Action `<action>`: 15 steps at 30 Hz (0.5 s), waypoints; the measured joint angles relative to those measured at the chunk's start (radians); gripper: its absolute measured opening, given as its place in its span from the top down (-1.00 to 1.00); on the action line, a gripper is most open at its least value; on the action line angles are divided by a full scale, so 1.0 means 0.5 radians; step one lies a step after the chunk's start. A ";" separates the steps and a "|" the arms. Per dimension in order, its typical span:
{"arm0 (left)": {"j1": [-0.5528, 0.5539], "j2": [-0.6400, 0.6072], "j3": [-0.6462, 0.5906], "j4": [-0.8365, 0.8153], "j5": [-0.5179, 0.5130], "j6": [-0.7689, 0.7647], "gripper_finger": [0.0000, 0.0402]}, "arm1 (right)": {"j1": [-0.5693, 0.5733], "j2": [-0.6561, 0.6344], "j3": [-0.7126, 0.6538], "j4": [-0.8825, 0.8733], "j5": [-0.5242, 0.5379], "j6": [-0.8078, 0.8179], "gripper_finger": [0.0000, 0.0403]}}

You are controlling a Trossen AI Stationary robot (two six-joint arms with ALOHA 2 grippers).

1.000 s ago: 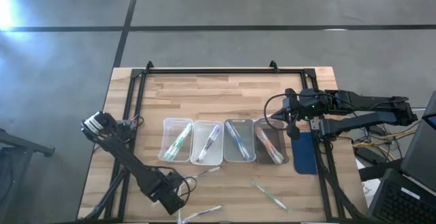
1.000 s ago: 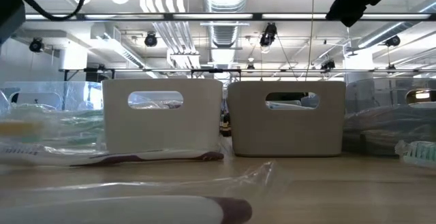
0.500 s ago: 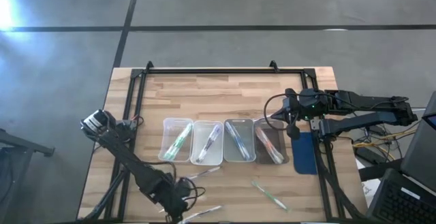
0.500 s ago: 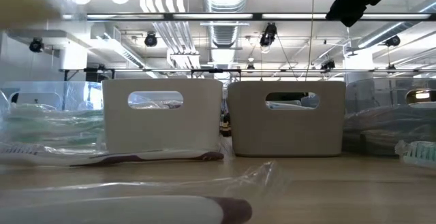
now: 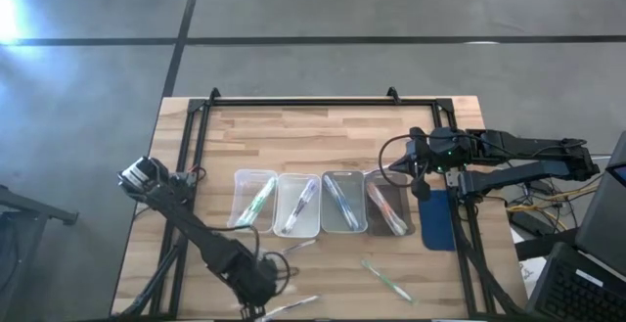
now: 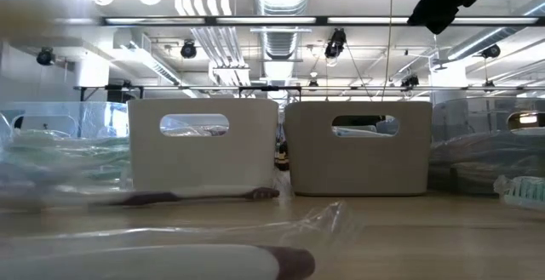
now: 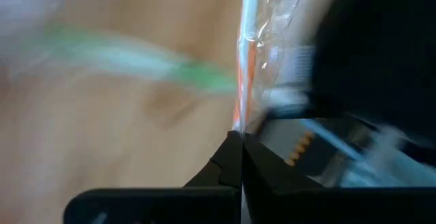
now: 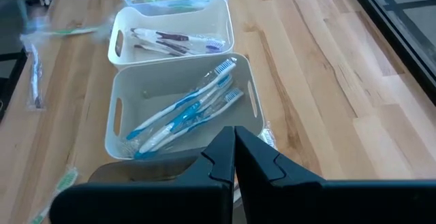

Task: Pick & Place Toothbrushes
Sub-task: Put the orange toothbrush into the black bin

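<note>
Left gripper (image 5: 256, 285) is low at the near edge of the table (image 5: 323, 131), left of centre. Its fingers are pressed together on a wrapped toothbrush with an orange handle (image 7: 246, 67), pinching the clear wrap; a green toothbrush (image 7: 136, 59) lies blurred on the wood beyond it.

Right gripper (image 5: 403, 162) hangs above the right end of the tray row, fingers pressed together on nothing.

Count: four trays (image 5: 323, 203) in one row mid-table, with green (image 5: 256, 203), purple (image 5: 301, 205), blue (image 5: 340, 201) and red-pink (image 5: 386, 208) brushes, left to right. Number per tray can't be told. Loose on the near side: one just right of the left gripper (image 5: 293, 249), one at the near edge (image 5: 291, 306), one green one to the right (image 5: 386, 279). A blue pad (image 5: 439, 218) lies right of the trays.

No readable writing.

Far half of the table is bare wood inside the black frame (image 5: 303, 102).
</note>
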 joint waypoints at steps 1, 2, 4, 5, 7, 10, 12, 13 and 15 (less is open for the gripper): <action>-0.002 0.001 0.001 0.133 0.002 0.064 1.00 | 0.000 0.000 0.000 0.000 0.000 0.000 0.96; -0.003 0.001 0.005 0.206 0.005 0.093 1.00 | 0.000 0.000 0.000 0.000 0.000 0.000 0.96; 0.000 -0.002 0.008 0.281 0.044 0.119 1.00 | 0.000 0.000 0.000 0.000 0.000 0.002 0.96; 0.000 -0.002 0.009 0.334 0.054 0.146 1.00 | 0.000 0.000 0.000 0.000 0.000 0.002 0.96; 0.000 0.000 0.009 0.371 0.055 0.217 1.00 | 0.001 0.000 0.000 0.000 0.000 0.003 0.96; 0.000 0.000 0.011 0.428 0.054 0.317 1.00 | 0.001 0.000 0.000 -0.002 0.000 0.005 0.96; 0.000 0.000 0.010 0.462 0.025 0.406 1.00 | 0.000 0.000 -0.001 -0.001 0.000 0.004 0.96; -0.001 0.000 0.011 0.486 -0.010 0.462 1.00 | 0.000 0.000 0.000 -0.001 0.000 -0.002 0.96; 0.003 0.000 0.011 0.504 -0.117 0.584 1.00 | 0.001 0.000 -0.002 0.000 0.000 -0.022 0.96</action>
